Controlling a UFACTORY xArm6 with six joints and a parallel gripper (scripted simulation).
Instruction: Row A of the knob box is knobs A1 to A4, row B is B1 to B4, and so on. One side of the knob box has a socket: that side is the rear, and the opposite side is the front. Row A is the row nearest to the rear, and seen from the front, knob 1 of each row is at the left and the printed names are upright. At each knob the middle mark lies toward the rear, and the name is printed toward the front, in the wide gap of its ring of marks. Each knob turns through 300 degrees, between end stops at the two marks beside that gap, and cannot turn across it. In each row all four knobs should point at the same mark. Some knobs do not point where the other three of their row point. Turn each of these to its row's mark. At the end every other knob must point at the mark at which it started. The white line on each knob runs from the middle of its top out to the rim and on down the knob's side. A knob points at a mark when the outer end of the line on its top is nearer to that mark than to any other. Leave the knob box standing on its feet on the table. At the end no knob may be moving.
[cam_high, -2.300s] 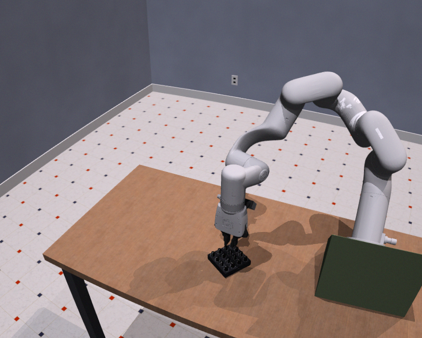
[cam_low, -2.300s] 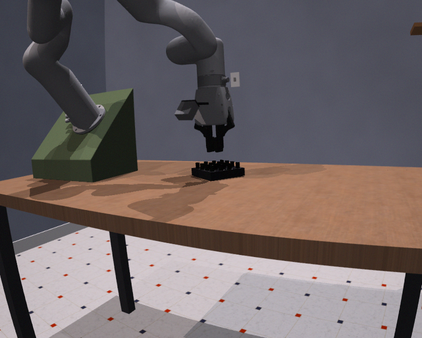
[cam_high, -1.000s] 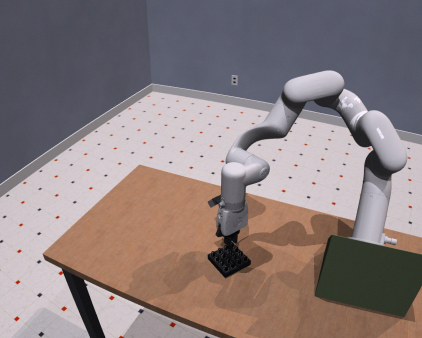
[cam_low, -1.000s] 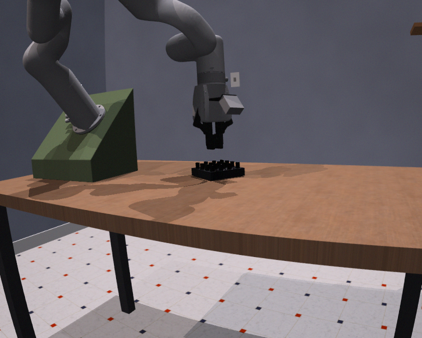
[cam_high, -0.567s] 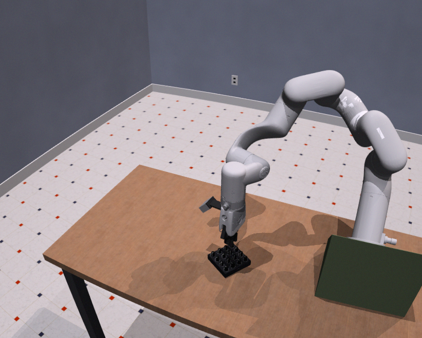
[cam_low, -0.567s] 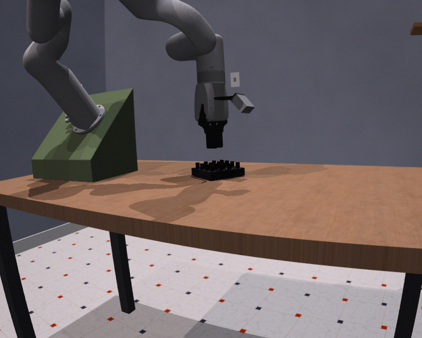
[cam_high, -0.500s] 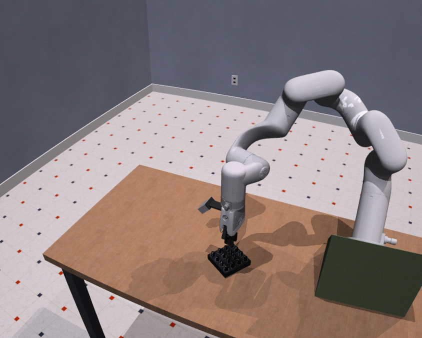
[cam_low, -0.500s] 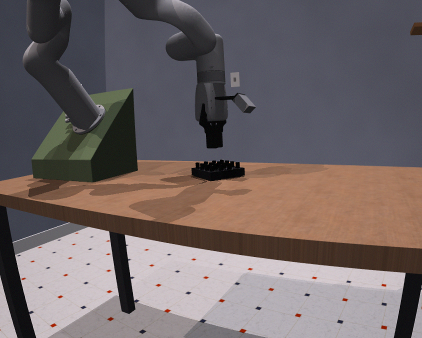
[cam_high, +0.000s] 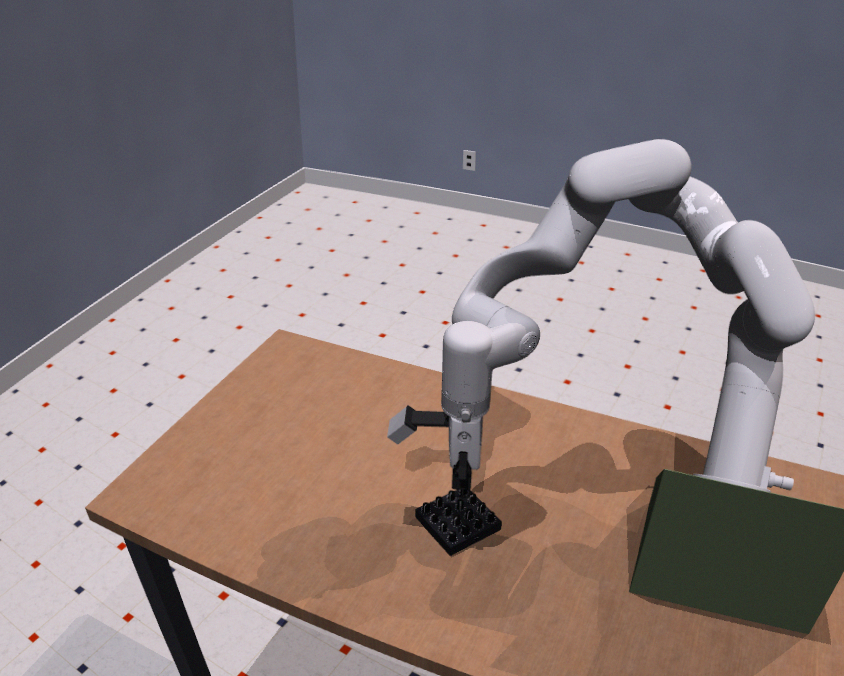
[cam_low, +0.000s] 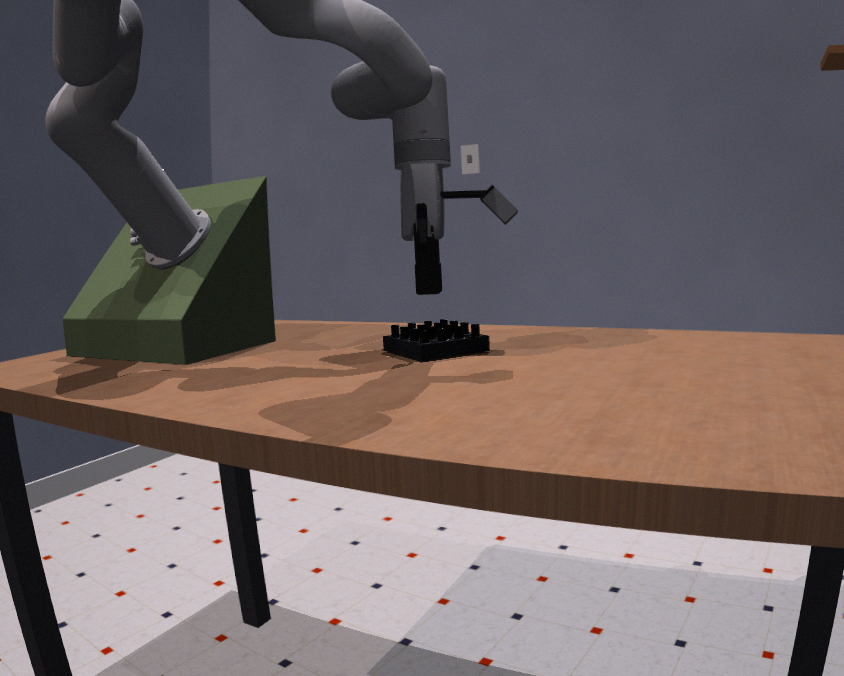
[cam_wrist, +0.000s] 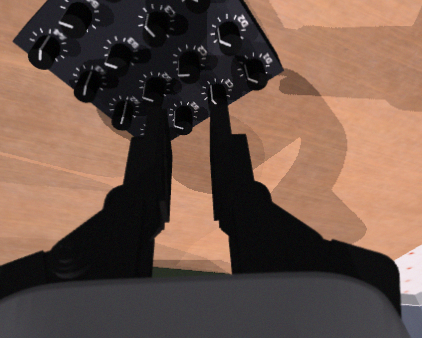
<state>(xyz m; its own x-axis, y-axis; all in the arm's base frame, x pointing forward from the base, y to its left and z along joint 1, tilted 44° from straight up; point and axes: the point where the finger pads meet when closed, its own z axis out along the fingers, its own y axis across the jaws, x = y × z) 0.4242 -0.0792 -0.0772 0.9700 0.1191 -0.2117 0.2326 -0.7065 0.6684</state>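
Note:
The black knob box (cam_high: 461, 521) stands on its feet on the wooden table, turned diagonally. It also shows in the exterior view (cam_low: 436, 339) and fills the top of the wrist view (cam_wrist: 150, 60), where white lines on several knobs point in different directions. My gripper (cam_high: 461, 485) (cam_low: 427, 285) hangs straight down, clearly above the box and touching no knob. In the wrist view the two black fingers stand a narrow gap apart with nothing between them. They point over the box's near corner. The small printed names are too blurred to read with certainty.
The green wedge-shaped arm base (cam_high: 732, 549) stands on the table to the right of the box; it is at the left in the exterior view (cam_low: 176, 281). The table edge (cam_high: 281, 598) lies in front of the box.

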